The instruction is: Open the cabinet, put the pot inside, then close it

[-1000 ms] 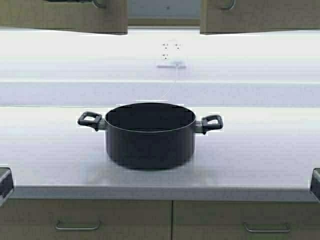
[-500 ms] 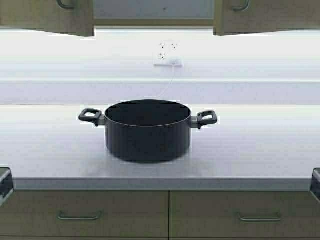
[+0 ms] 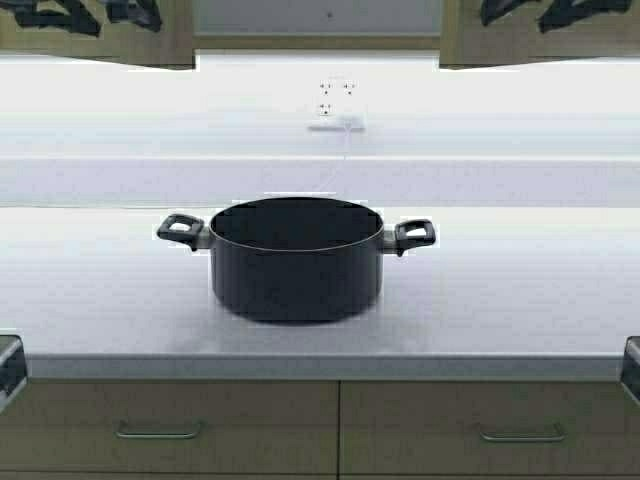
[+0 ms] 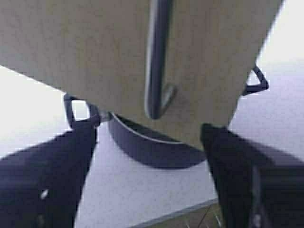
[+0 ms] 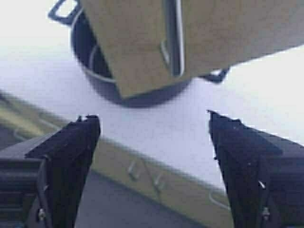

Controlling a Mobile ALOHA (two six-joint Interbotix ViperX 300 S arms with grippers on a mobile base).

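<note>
Pot sits mid-counter, untouched. Both grippers are raised at the cabinet doors, left gripper and right gripper with jaws spread before the bar handles. Opening is underway; next, each must move clear of its handle.

White counter, pale and flat. Black pot sits upright on it, about mid-width. Drawers run under the front edge.
</note>
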